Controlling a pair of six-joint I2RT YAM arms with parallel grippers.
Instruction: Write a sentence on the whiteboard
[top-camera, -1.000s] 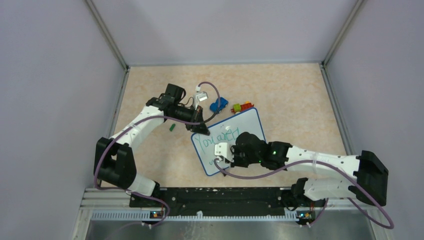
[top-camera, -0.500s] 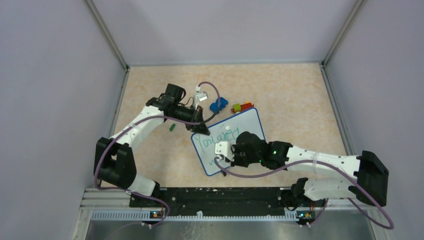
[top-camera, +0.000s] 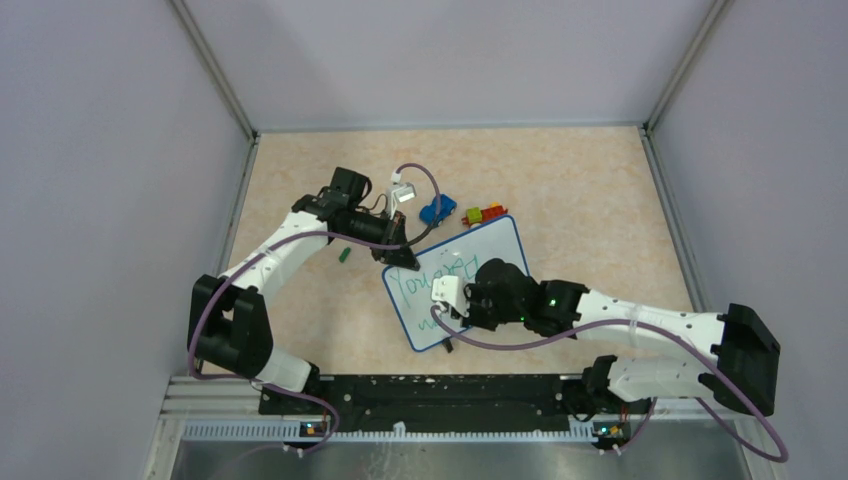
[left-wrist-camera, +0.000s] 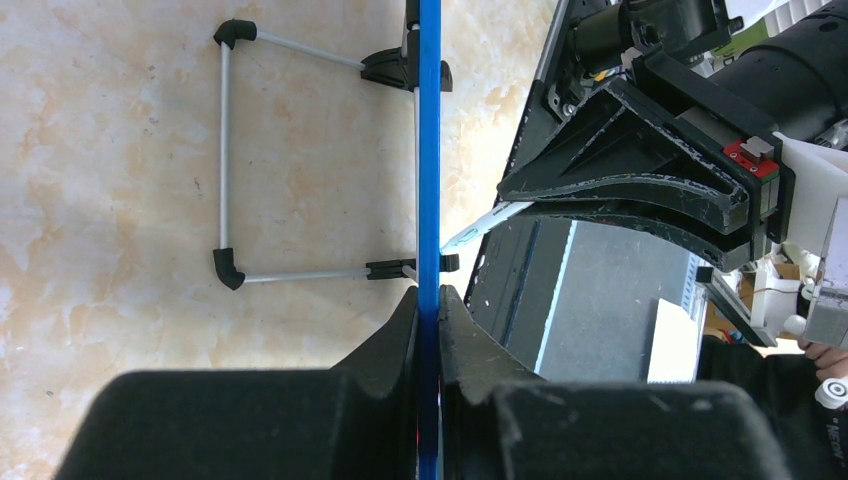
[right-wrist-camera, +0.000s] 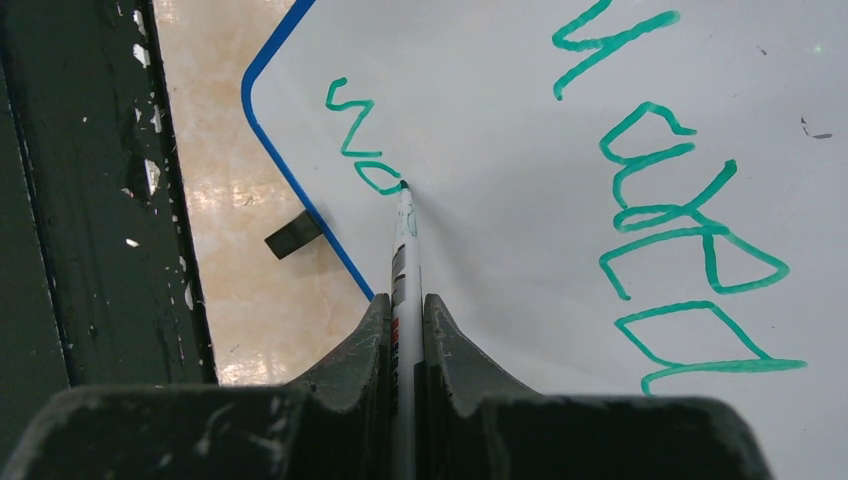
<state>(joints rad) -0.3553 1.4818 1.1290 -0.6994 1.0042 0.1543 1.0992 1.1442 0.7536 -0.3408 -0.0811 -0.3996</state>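
The whiteboard (top-camera: 497, 243), white with a blue rim, lies tilted on the table's middle. My left gripper (top-camera: 401, 256) is shut on its far-left rim, seen edge-on in the left wrist view (left-wrist-camera: 429, 150) between the jaws (left-wrist-camera: 429, 303); a wire stand with black feet (left-wrist-camera: 224, 170) folds out beside it. My right gripper (top-camera: 447, 312) is shut on a white marker (right-wrist-camera: 406, 250) whose tip touches the board (right-wrist-camera: 500, 220). The sentence (right-wrist-camera: 690, 200) is green script: "You are" in one line, and a short second line (right-wrist-camera: 355, 140) ending at the tip.
A blue toy (top-camera: 437, 209) and a green, red and yellow brick cluster (top-camera: 483, 214) lie just beyond the board. A small green piece (top-camera: 344, 254) lies left of it. A small black piece (right-wrist-camera: 293, 234) sits by the board's near edge, next to the dark front rail (right-wrist-camera: 90, 200).
My right gripper has shifted slightly away from the near edge with the marker on the board, and the second line has grown. The left arm and board have not moved.
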